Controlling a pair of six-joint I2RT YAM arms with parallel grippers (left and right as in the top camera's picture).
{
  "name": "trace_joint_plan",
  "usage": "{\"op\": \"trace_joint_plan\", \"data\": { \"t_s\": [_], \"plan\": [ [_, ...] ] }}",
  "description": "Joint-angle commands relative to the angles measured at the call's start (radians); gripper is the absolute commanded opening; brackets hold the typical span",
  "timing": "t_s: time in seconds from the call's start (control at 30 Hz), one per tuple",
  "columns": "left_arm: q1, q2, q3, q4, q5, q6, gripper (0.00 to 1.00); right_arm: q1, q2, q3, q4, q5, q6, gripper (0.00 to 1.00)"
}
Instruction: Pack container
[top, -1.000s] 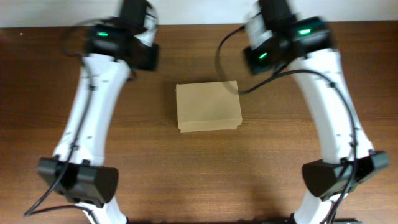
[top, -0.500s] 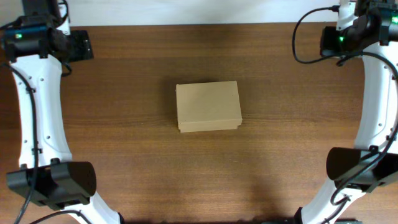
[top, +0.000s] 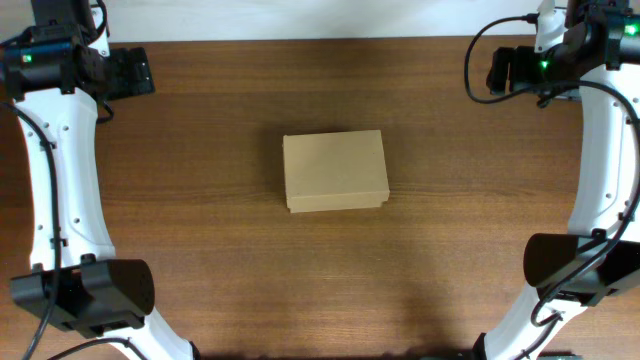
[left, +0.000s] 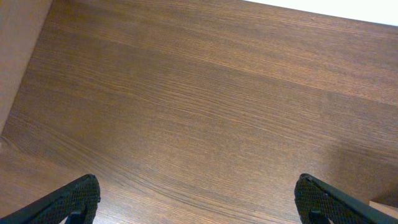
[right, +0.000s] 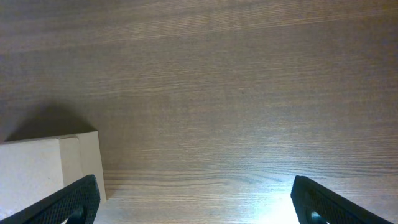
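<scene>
The container (top: 335, 170) is a tan cardboard box with its lid shut, lying flat in the middle of the table in the overhead view. My left gripper (top: 138, 74) is at the far left corner, well away from the box, open and empty; the left wrist view (left: 199, 200) shows only bare wood between its fingers. My right gripper (top: 498, 70) is at the far right corner, open and empty (right: 193, 198). A pale box corner (right: 53, 168) shows at the lower left of the right wrist view, apart from the fingers.
The dark wooden table (top: 200, 230) spreads round the box on all sides. Its far edge meets a white wall (top: 320, 18). The arm bases stand at the near left (top: 85, 295) and near right (top: 575, 275).
Both arms have swung outward from beside the box to the far corners of the table. In the last half second the right gripper shifted slightly left. The box has not moved.
</scene>
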Motion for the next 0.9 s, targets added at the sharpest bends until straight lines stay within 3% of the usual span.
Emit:
{"op": "trace_joint_plan", "data": {
  "t_s": [0.0,0.57,0.7,0.87],
  "plan": [
    [0.002,0.001,0.007,0.003,0.000,0.001,1.00,0.005,0.007,-0.005,0.000,-0.013,0.005,0.99],
    [0.002,0.001,0.007,0.003,0.000,0.001,1.00,0.005,-0.048,-0.005,0.008,-0.009,0.002,0.99],
    [0.002,0.001,0.007,0.003,0.000,0.001,1.00,0.005,-0.187,-0.048,0.161,-0.065,0.043,0.99],
    [0.002,0.001,0.007,0.003,0.000,0.001,1.00,0.005,-0.486,-0.409,0.570,-0.142,0.130,0.99]
  ]
}}
